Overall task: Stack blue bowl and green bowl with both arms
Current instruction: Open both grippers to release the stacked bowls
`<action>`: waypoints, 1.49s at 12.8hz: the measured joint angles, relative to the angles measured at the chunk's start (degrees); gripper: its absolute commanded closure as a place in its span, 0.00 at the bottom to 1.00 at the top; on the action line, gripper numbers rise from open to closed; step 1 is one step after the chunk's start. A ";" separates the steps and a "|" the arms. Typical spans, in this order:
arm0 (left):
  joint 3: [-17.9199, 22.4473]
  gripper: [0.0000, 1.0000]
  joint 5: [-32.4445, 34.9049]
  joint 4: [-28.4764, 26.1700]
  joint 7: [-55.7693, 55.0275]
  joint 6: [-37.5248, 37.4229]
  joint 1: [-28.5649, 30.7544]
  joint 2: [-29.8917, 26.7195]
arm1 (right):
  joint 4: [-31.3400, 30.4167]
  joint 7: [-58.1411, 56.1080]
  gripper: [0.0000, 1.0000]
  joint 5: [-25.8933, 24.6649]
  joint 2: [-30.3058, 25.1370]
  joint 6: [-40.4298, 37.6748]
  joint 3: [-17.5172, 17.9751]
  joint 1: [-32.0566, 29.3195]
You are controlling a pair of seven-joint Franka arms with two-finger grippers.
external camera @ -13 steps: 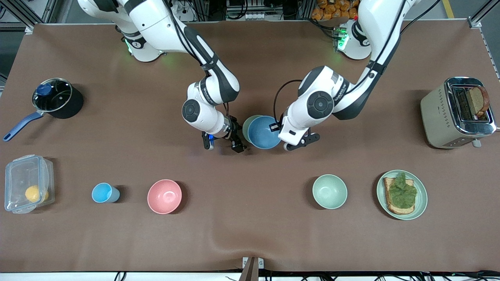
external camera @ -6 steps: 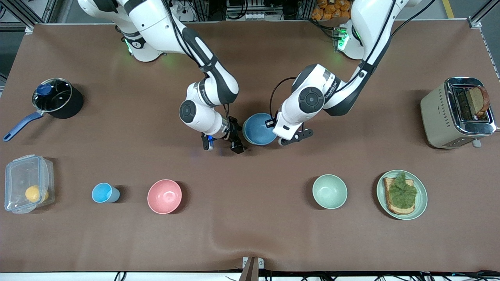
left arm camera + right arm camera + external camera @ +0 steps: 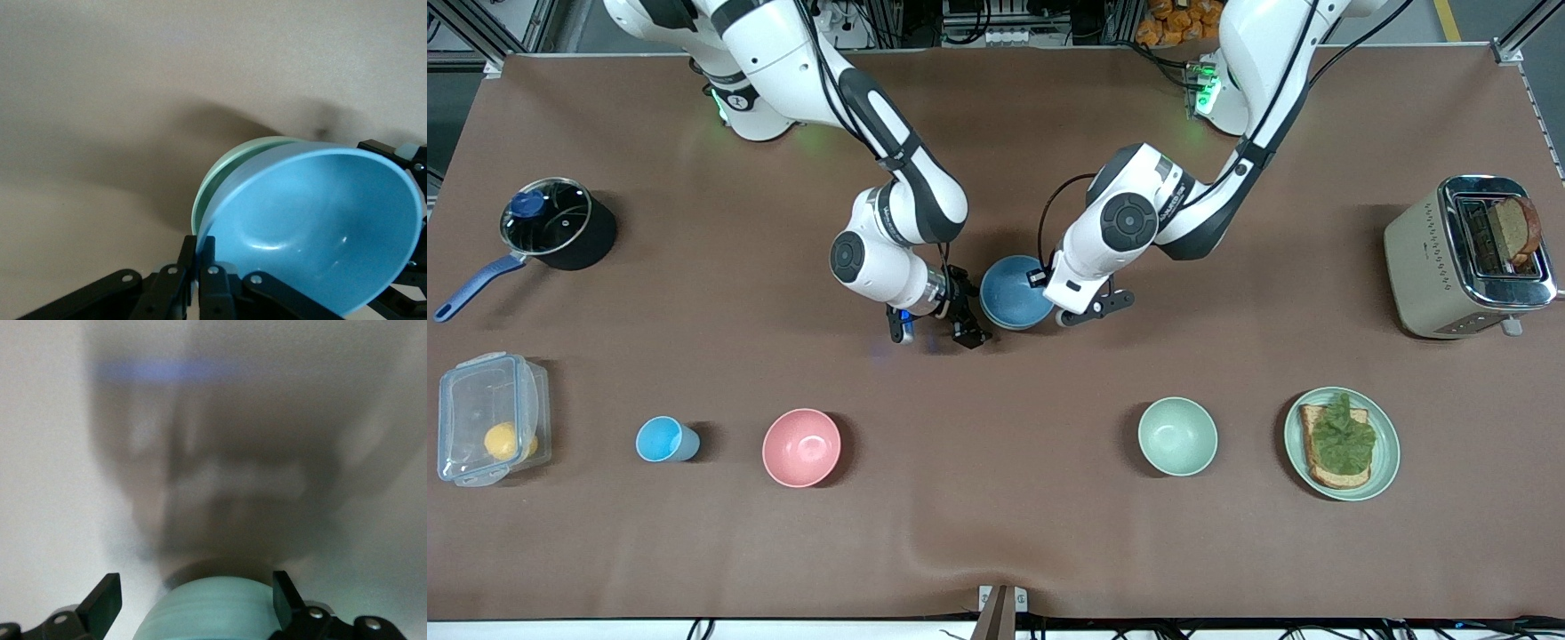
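The blue bowl (image 3: 1016, 293) sits slightly tilted inside the green bowl in mid-table and covers almost all of it in the front view. In the left wrist view the green bowl's rim (image 3: 223, 170) shows under the blue bowl (image 3: 320, 227). My left gripper (image 3: 1060, 309) is shut on the blue bowl's rim (image 3: 199, 257). My right gripper (image 3: 935, 331) is open beside the bowls, toward the right arm's end. In the right wrist view the green bowl's wall (image 3: 213, 617) shows between its spread fingers (image 3: 107, 600).
Nearer the front camera stand a pink bowl (image 3: 801, 447), a light-blue cup (image 3: 662, 439), a mint bowl (image 3: 1177, 436) and a mint plate (image 3: 1296, 425) with toast. A toaster (image 3: 1432, 267), a lidded pot (image 3: 551, 222) and a plastic box (image 3: 489, 418) are at the table's ends.
My left gripper has carried the blue bowl toward the right arm's end, so it now covers the green bowl. My right gripper has barely moved.
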 measured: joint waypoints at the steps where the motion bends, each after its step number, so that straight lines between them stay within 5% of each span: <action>1: 0.01 1.00 0.00 -0.23 0.00 0.30 -0.08 0.04 | 0.00 -0.01 0.00 0.03 0.00 0.00 0.00 0.00; 7: 0.01 0.98 0.00 -0.62 -0.01 2.95 -0.66 1.95 | 0.00 -0.12 0.00 0.31 0.00 0.00 0.00 0.00; 8: 0.01 0.62 0.00 -0.63 -0.01 3.15 -0.66 2.24 | 0.00 -0.15 0.00 0.36 0.00 0.00 0.00 0.00; 9: 0.02 0.01 0.00 -0.64 -0.01 3.22 -0.66 2.41 | 0.00 -0.17 0.00 0.38 0.00 0.00 0.00 0.00; 16: 0.04 0.00 0.00 0.32 -1.59 3.87 -0.64 2.24 | -1.32 -4.30 0.00 0.40 -0.10 -0.06 -0.18 -0.01; 19: 0.24 0.00 0.00 1.90 -5.17 1.90 -0.31 -2.88 | -6.14 -11.71 0.00 0.73 -1.63 -0.01 -1.48 -0.57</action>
